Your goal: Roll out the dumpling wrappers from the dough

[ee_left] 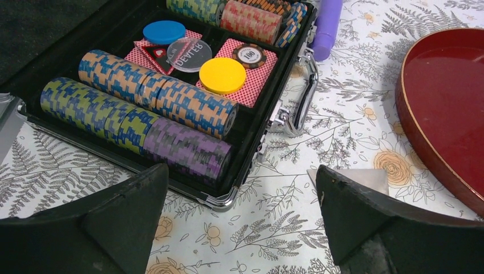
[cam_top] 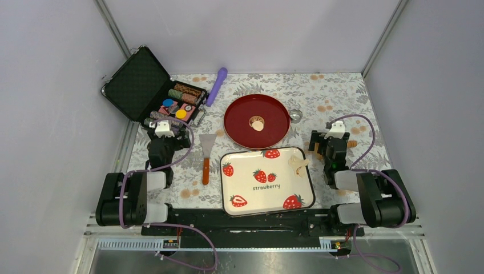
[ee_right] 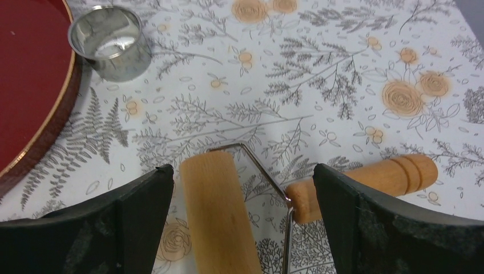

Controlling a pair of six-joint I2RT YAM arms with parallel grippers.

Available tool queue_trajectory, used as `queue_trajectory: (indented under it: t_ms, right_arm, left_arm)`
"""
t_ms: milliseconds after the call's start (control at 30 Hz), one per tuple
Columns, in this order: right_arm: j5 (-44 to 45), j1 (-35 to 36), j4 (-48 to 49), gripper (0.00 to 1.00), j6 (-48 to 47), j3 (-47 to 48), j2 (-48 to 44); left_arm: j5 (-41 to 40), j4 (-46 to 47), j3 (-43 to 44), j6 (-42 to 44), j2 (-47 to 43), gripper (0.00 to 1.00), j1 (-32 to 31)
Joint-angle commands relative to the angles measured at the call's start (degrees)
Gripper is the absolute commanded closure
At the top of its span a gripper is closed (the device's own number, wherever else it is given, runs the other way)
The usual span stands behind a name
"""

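Observation:
A pale irregular dough (cam_top: 298, 165) lump lies at the right edge of the strawberry tray (cam_top: 251, 197). A round cream dumpling wrapper (cam_top: 257, 123) lies in the middle of the red plate (cam_top: 237, 123). The wooden roller (ee_right: 217, 211) lies on the cloth, its barrel between my right gripper's (ee_right: 242, 169) open fingers and its handle (ee_right: 371, 180) off to the right. My right gripper (cam_top: 335, 132) hangs right of the plate and holds nothing. My left gripper (ee_left: 241, 168) is open and empty over the cloth, by the poker chip case's (ee_left: 171, 114) near corner.
A metal ring cutter (ee_right: 111, 40) stands by the red plate's (ee_right: 28, 85) right rim. A spatula (cam_top: 206, 154) lies left of the tray, its blade (ee_left: 368, 178) by my left fingers. A purple tool (cam_top: 217, 85) lies right of the open chip case (cam_top: 151, 91).

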Motion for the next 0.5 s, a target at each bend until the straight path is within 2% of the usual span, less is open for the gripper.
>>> queue_trajectory:
  t_ms: [0,467]
  right_arm:
    - [1.1,-0.47,7.34,0.0,0.6,1.45,-0.3]
    - [2.21,-0.46,5.99,0.0,0.95,2.27,0.03]
  left_arm:
    - [-0.63,4.42,1.79,0.54,0.16,0.01,0.05]
    - [-2.65,2.37,2.98,2.27,0.29,0.01,-2.47]
